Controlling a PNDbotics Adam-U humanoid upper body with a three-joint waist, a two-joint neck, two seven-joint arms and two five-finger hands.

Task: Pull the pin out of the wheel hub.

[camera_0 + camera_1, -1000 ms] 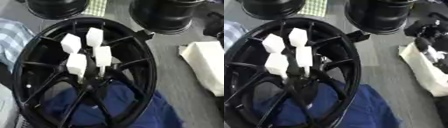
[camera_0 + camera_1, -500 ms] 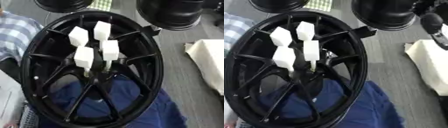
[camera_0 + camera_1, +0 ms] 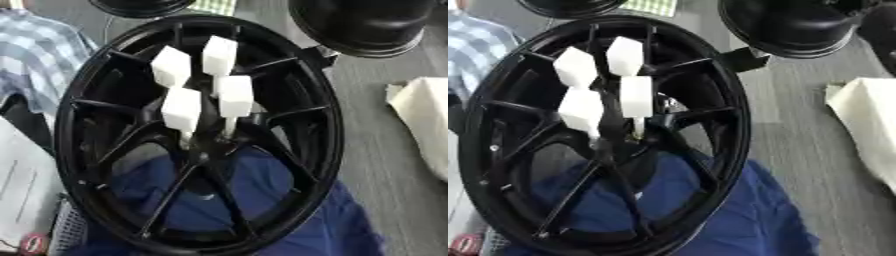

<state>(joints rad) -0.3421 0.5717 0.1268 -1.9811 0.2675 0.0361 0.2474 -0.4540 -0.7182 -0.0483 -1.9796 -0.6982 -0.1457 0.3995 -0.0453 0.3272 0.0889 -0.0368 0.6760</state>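
At the wheel hub (image 3: 197,132), four white pins (image 3: 182,108) stand; no hand shows.

No legible text, brand, number or sign appears in either eye view. The black wheel hub (image 3: 197,132) and its white pin heads (image 3: 182,109) carry no readable marking. The red-and-white patch (image 3: 33,243) at the lower left corner may be a label, but it is too blurred to read.

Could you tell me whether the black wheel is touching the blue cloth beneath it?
Touching. In the left eye view the wheel's lower rim lies directly on the blue cloth, which shows through its spokes.
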